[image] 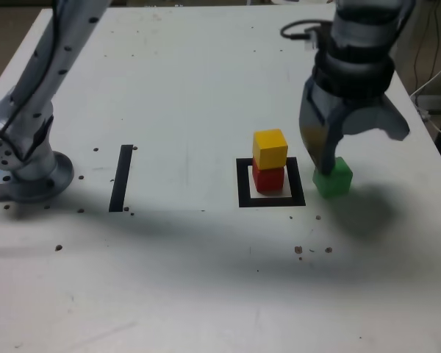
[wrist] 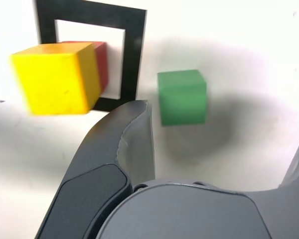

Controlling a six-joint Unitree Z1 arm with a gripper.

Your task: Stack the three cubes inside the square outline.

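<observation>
Fingers [wrist: 137, 149] spread wide open, with nothing between the tips, above the tabletop [image: 162, 294]. Green cube [image: 334, 179] alone on the tabletop, just outside the square outline [image: 299, 193], on the exterior view's right. Yellow cube [image: 270, 149] on top of the red cube [image: 268, 177], both within the outline's border.

Likely step in hand: picking up the green cube, the last one left to stack. Best done by centring over the cube first, squaring to two opposite flat faces, then coming straight down and closing gently. Worth keeping the near finger clear of the yellow cube, a possible victim of a sideways brush. After that, a high lift before crossing to the stack, and a soft, level release.

Cubes matte and plain, flat-sided with crisp edges; probably rigid and easy to grip squarely. Fingers dark grey, smooth outside, curved like a claw, with paler inner faces. Outline in flat black tape around a white centre. Tabletop white, scattered with small dark spots.
</observation>
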